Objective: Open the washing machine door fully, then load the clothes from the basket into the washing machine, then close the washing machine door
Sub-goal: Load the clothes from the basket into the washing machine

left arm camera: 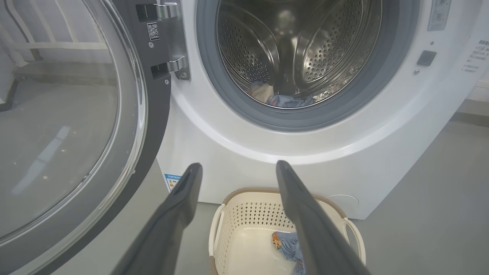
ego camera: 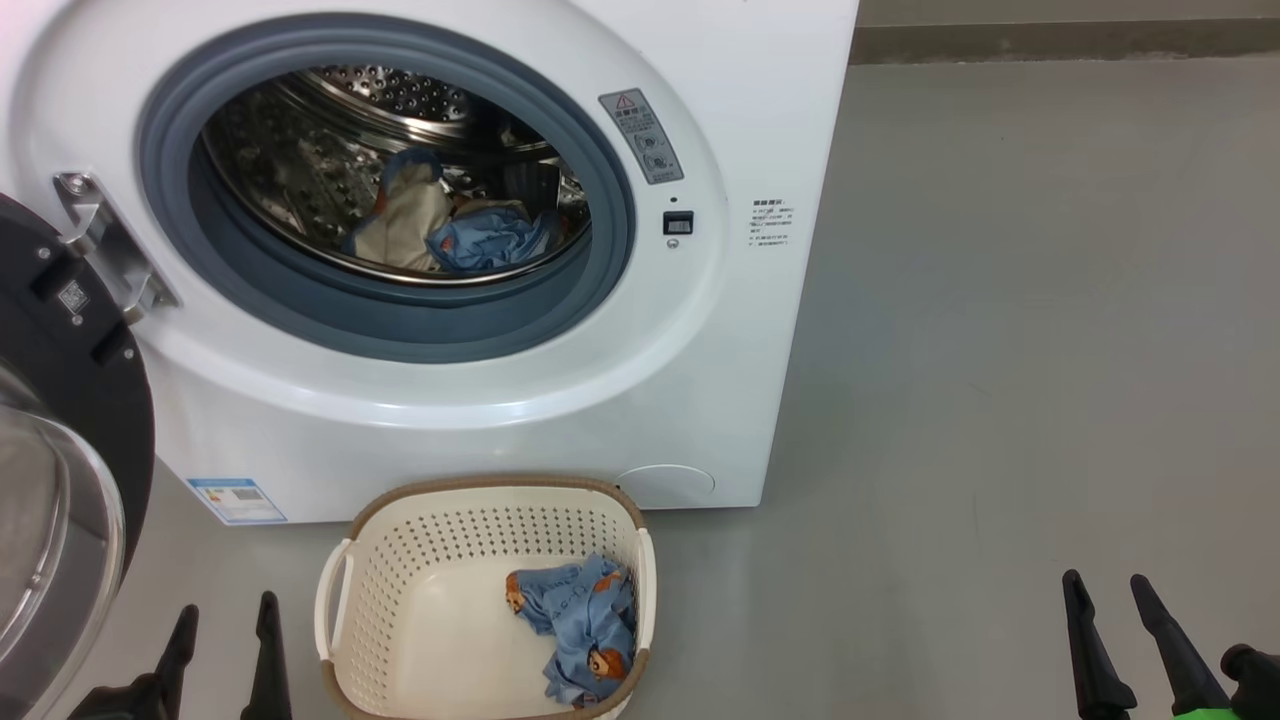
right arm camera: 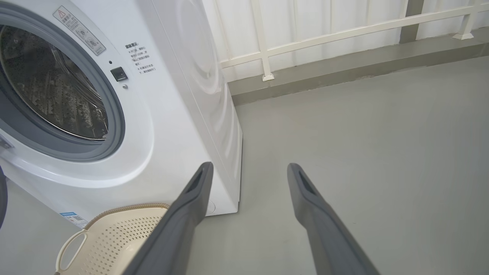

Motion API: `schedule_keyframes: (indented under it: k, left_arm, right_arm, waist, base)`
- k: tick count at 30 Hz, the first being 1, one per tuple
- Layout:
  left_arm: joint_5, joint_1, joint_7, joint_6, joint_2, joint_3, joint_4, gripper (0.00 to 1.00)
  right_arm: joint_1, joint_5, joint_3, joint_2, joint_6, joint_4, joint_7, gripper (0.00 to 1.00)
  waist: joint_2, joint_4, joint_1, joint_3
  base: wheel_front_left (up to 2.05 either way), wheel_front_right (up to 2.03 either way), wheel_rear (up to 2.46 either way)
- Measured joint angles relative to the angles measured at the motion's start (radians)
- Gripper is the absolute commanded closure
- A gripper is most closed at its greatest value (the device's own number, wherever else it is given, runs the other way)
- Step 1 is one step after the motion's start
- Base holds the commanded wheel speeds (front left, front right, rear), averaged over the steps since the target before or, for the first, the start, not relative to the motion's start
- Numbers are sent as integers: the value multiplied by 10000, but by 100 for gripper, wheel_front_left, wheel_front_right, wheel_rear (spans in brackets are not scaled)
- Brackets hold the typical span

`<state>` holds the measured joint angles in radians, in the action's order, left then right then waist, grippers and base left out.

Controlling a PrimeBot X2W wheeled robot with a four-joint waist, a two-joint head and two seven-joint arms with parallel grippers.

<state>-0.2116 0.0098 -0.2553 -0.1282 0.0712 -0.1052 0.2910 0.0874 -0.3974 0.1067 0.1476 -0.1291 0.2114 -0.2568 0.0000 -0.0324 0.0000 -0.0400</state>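
The left hand (ego camera: 228,605) and right hand (ego camera: 1106,578) hang released, empty; a careless grab at the last garment (ego camera: 580,625) could hook the light basket (ego camera: 490,487) and tip it

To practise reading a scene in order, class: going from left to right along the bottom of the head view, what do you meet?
washing machine door → left gripper → basket → right gripper
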Motion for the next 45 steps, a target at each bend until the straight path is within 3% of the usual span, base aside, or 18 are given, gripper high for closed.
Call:
schedule_keyframes:
  k: [29, 45]
  left_arm:
    - [35, -113, 0, 0, -52, 228, -128, 0]
    - [-443, -1896, 0, 0, -167, 1442, 1607, 0]
  right_arm:
    - [-457, 2, -150, -117, 0, -67, 0, 0]
    - [-1760, 167, -291, -326, 0, -301, 0, 0]
  waist:
    - [0, 111, 0, -709]
    - [0, 410, 0, -2482]
  base:
    - [0, 0, 0]
    - [0, 0, 0]
